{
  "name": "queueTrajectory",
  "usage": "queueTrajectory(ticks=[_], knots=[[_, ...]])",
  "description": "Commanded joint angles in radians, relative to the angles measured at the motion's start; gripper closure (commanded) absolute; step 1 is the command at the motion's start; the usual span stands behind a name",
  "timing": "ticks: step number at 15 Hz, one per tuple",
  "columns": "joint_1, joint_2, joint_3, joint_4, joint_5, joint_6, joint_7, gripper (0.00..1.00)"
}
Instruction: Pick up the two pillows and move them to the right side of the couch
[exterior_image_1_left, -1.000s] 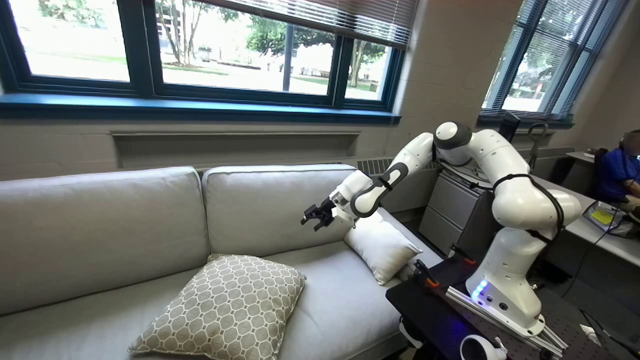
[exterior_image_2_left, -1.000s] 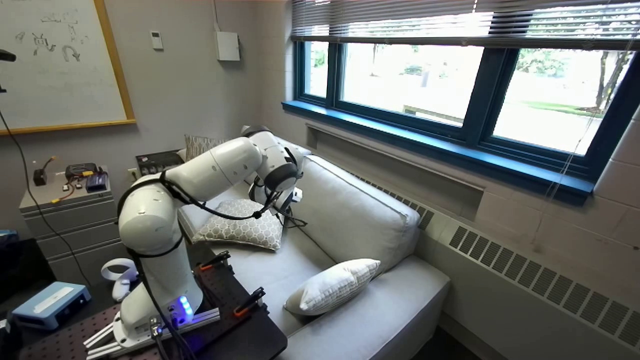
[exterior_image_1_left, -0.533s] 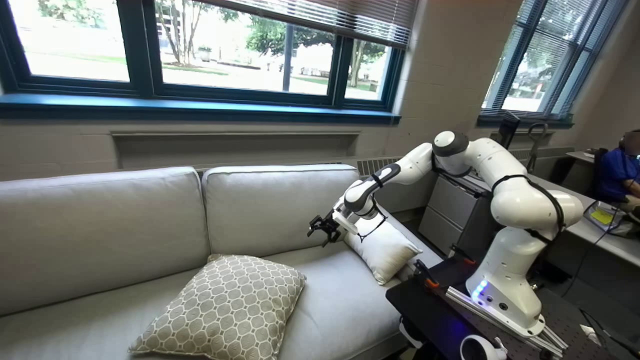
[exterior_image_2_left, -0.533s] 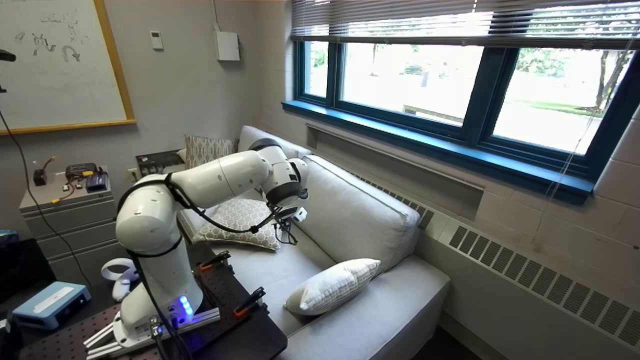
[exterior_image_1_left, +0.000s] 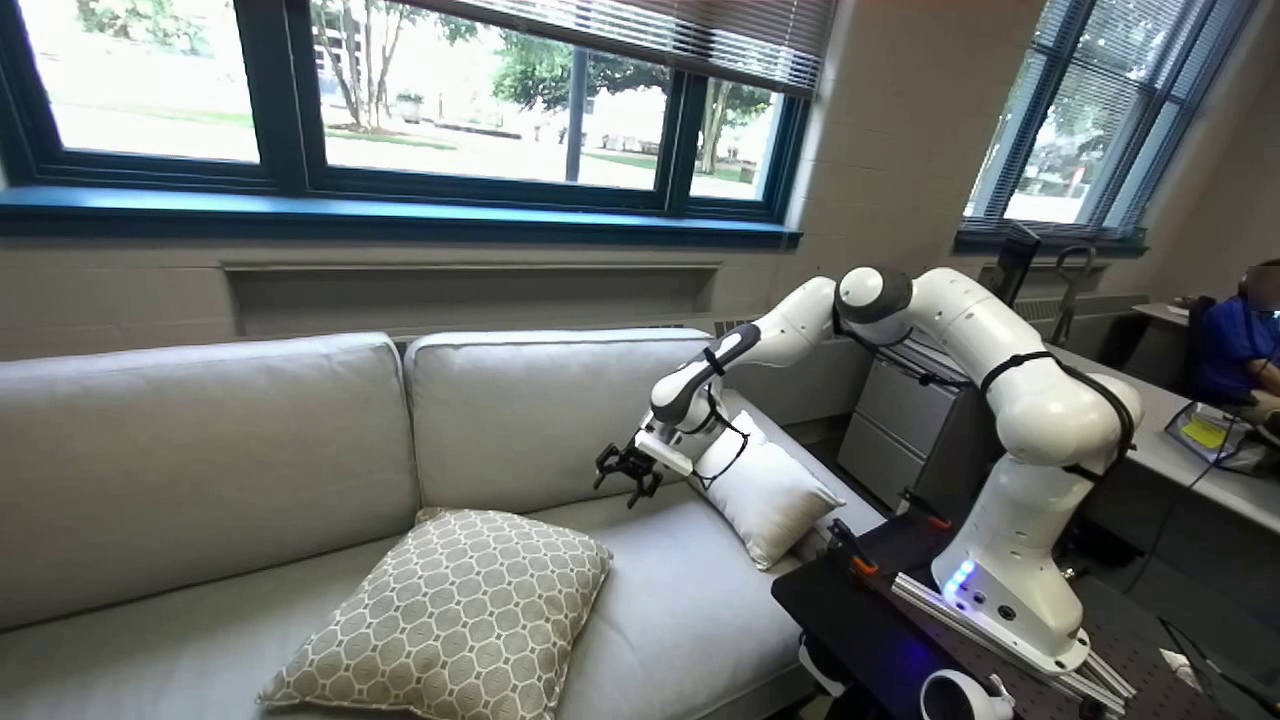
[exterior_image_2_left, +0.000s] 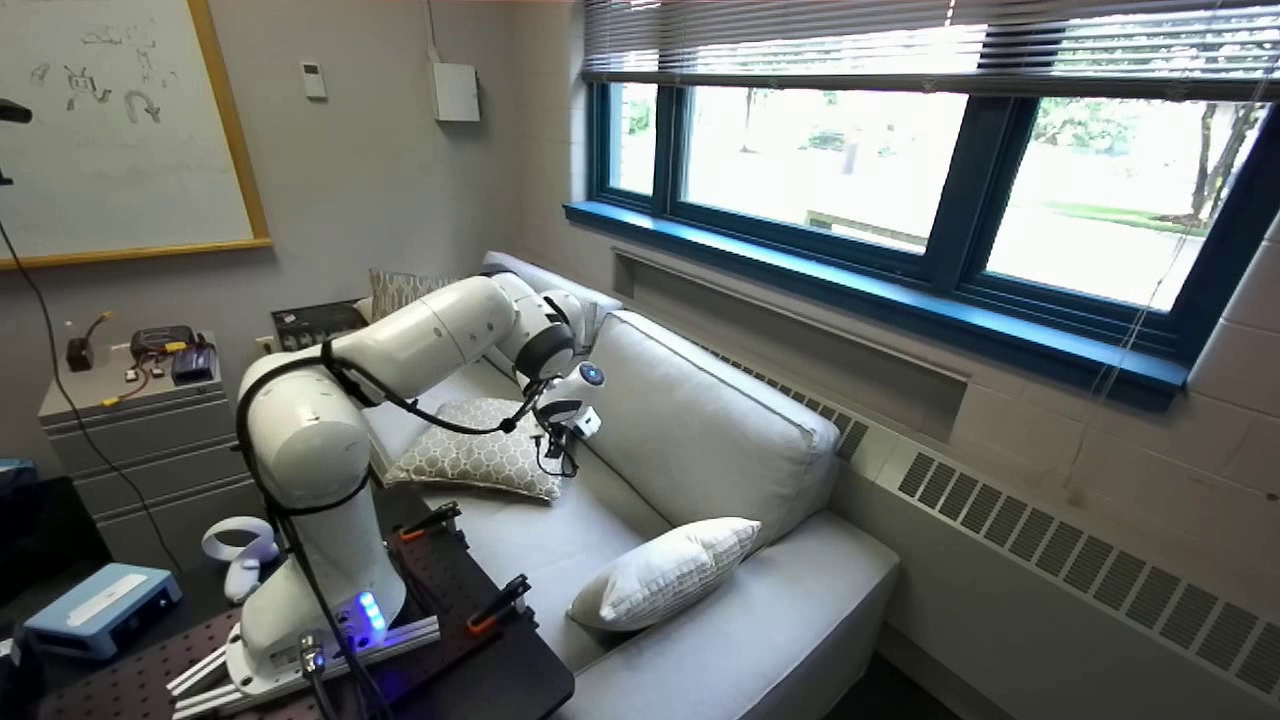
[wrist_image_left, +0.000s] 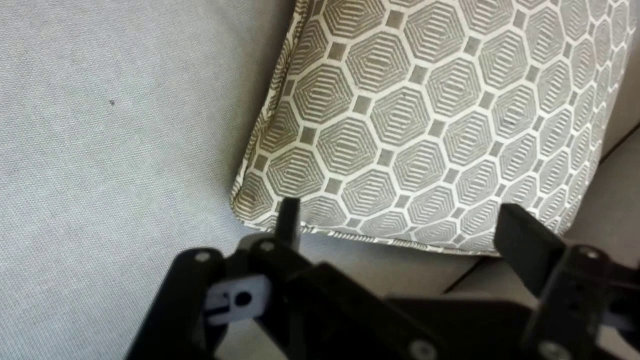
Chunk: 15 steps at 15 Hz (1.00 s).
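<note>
The tan pillow with the cream lattice (exterior_image_1_left: 460, 610) lies flat on the seat of the pale couch (exterior_image_1_left: 200, 440), left of my gripper in an exterior view. The cream-white pillow (exterior_image_2_left: 670, 575) leans by the couch's armrest and shows in both exterior views. My gripper (exterior_image_1_left: 615, 495) hangs above the seat between the two pillows, fingers pointing down and toward the lattice pillow. In the wrist view the lattice pillow (wrist_image_left: 400, 120) fills the upper right, its near edge and a corner appearing between and beyond the widely spread fingertips (wrist_image_left: 289, 215). Nothing is between the jaws.
The couch's back cushion (exterior_image_1_left: 560, 410) rises close behind my gripper. An armrest (exterior_image_2_left: 800, 600) closes the near end. My base stands on a black table (exterior_image_2_left: 500, 650) with clamps beside the couch. Another patterned cushion (exterior_image_2_left: 400, 290) sits at the far end.
My gripper has come lower and tipped further downward. Its jaws have stayed apart. Neither pillow has moved.
</note>
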Motion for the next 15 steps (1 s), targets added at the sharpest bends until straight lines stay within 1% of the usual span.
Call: queueTrajectory(ticks=[1,5,7,11,13,15], knots=[[0.105,0.01,-0.087,0.105,0.074,-0.114,-0.007,0.0],[0.202,0.038,-0.142,0.197,0.07,-0.205,-0.032,0.0],[0.253,0.06,-0.165,0.263,0.055,-0.266,-0.034,0.0],[0.348,0.14,-0.207,0.431,0.039,-0.399,-0.023,0.0],[0.378,0.181,-0.222,0.492,0.042,-0.437,-0.019,0.0],[0.393,0.226,-0.223,0.54,0.05,-0.458,-0.023,0.0]])
